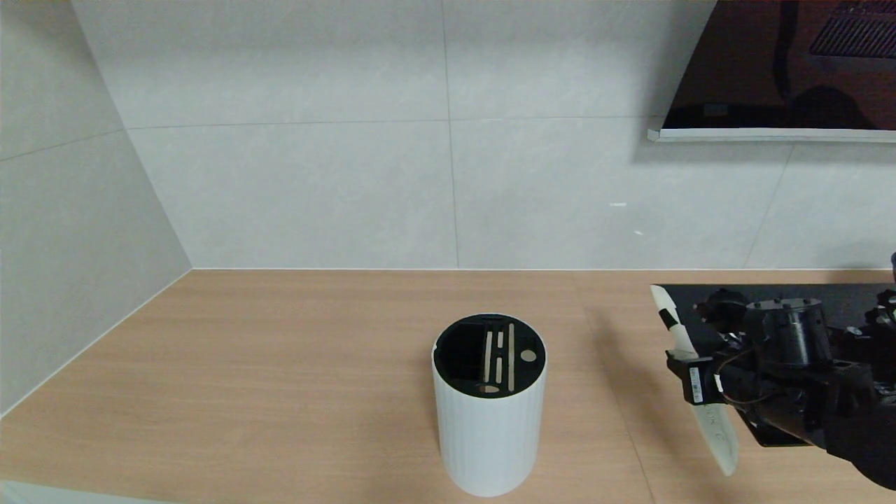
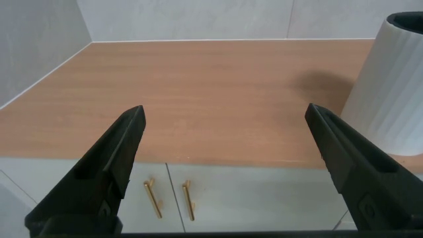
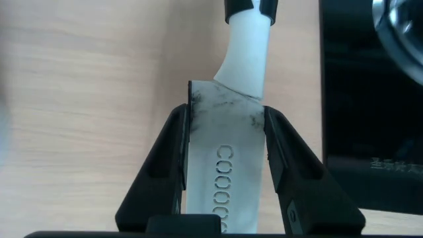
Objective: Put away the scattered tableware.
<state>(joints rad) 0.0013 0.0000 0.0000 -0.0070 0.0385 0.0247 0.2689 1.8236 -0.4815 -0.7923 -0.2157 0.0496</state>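
Knife (image 1: 715, 430), head view: white and slim, likely light, stiff, smooth and brittle in the blade. The right gripper (image 1: 689, 378) has its jaws clamped on the blade close to the handle, holding it over the tabletop (image 1: 280, 364) by the black cooktop (image 1: 840, 301), well to the right of the slotted holder (image 1: 488, 413). The long axis runs wall to robot, with the handle far and the tip near.

Left wrist view: the left gripper (image 2: 225, 116) has its jaws wide apart at the tabletop's edge.

Right wrist view: the jaws pinch the blade across its width. A hold on the handle would probably slip less.
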